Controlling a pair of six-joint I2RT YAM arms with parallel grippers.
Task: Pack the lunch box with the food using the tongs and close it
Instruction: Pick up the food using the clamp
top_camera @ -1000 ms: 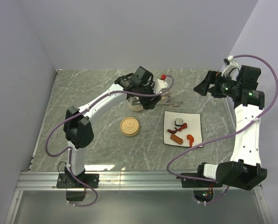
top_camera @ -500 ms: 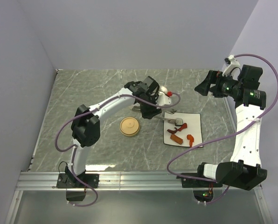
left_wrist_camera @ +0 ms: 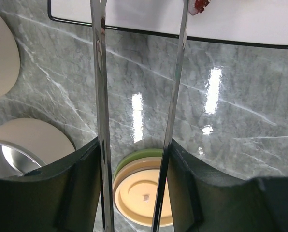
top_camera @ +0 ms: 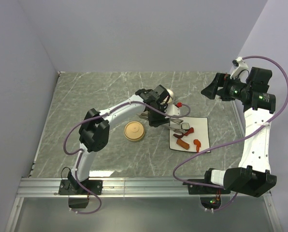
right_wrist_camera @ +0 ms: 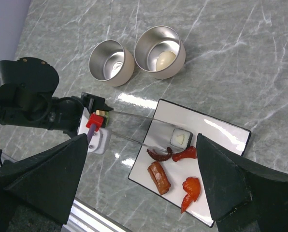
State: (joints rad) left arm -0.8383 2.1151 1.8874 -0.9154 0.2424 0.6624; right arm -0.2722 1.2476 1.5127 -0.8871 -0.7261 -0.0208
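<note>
Together, slim silver tongs (left_wrist_camera: 101,96), square white plate (right_wrist_camera: 221,135)

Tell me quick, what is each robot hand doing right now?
Left gripper: closed on the tongs, holding them.
Right gripper: open, holding nothing.

Slim silver tongs (left_wrist_camera: 101,96) open, tips at food (right_wrist_camera: 181,137)

Robot lab cell: plain walls (top_camera: 149,34), marble tabletop (top_camera: 91,96)
</note>
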